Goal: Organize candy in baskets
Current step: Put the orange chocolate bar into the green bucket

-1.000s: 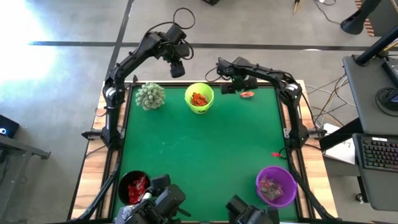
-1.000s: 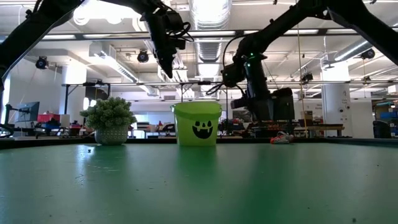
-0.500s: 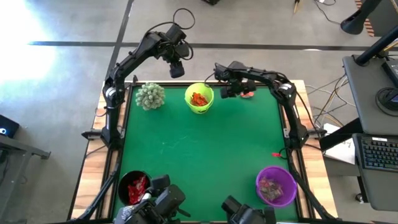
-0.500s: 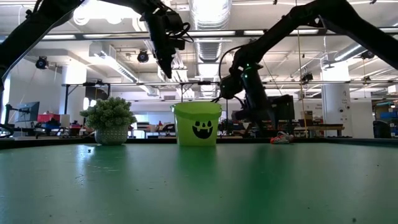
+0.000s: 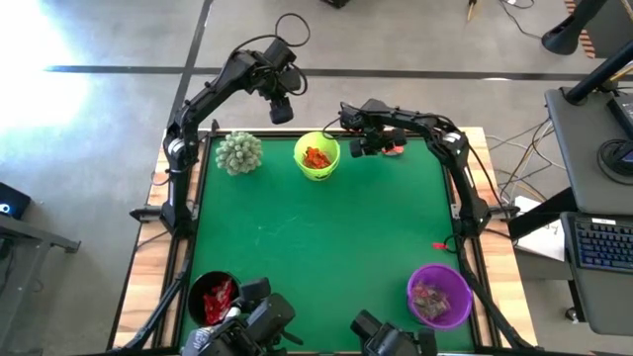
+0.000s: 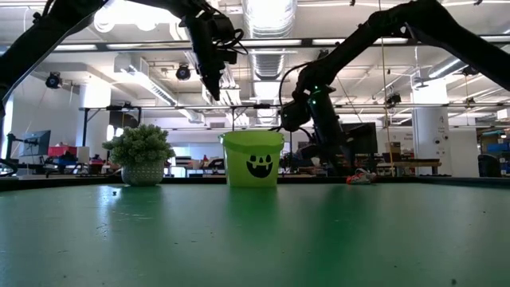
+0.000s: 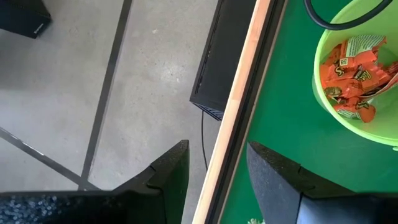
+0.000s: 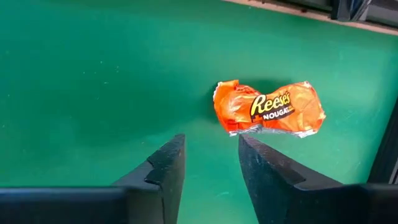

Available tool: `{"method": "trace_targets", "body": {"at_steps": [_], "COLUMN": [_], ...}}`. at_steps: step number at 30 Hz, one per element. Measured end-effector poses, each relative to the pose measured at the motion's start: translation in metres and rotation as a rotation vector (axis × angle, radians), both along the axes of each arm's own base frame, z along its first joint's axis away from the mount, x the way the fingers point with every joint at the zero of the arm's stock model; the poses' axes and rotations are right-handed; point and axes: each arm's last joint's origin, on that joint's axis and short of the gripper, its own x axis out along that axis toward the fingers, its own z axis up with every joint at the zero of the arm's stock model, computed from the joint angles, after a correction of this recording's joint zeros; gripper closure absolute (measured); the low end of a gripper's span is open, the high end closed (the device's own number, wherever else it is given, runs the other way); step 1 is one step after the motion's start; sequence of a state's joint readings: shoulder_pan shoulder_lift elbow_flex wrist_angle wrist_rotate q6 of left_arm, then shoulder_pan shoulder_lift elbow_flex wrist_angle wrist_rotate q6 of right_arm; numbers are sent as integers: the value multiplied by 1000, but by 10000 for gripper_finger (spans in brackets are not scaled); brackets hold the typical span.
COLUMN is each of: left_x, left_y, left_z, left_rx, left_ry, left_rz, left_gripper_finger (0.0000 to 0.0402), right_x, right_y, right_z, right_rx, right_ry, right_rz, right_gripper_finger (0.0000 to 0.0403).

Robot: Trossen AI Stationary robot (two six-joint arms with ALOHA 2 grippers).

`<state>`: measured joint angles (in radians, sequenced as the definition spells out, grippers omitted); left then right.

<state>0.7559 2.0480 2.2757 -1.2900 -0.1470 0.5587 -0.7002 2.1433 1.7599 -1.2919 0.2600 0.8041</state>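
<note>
Right gripper (image 8: 208, 163) over far edge of green mat (image 5: 316, 247), fingers apart w/ nothing between, just short of orange candy (image 8: 268, 107) lying flat on mat beside lime basket (image 5: 316, 156). Left gripper (image 7: 214, 168) raised beyond far table edge (image 7: 239, 118), fingers parted, empty.

Risks (est.): gap narrower than wrapper, so off-centre descent could shove candy or pinch only crinkly foil; slip likely. Basket near; elbow swing could tip it.

Room: wooden rim close behind candy, little overrun. Mat centre open. Black basket (image 5: 213, 297) & purple basket (image 5: 439, 295) at near corners, red candy (image 5: 440, 245) near right edge, spiky plant (image 5: 238, 152) at far left.
</note>
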Motion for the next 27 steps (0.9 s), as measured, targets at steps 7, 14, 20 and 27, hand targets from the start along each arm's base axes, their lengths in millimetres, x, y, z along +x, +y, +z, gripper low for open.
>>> {"method": "trace_targets", "body": {"at_steps": [7, 14, 20, 27], "left_x": [0, -1, -1, -2], "left_y": [0, -1, -1, -2], "left_z": [0, -1, -1, -1], "left_rx": [-2, -11, -17, -20], "left_ry": [2, 12, 17, 20], "left_rz": [-1, -1, 0, 0], "left_gripper_finger": [258, 258, 258, 258], "right_x": [1, 1, 2, 3], "right_y": [-1, -1, -1, -1], "right_z": [0, -9, -11, -4], "right_rx": [-5, 56, 69, 66], "right_ry": [-13, -22, -18, -15], "right_rz": [-1, -3, 27, 52], "right_gripper_finger": [286, 274, 256, 239]}}
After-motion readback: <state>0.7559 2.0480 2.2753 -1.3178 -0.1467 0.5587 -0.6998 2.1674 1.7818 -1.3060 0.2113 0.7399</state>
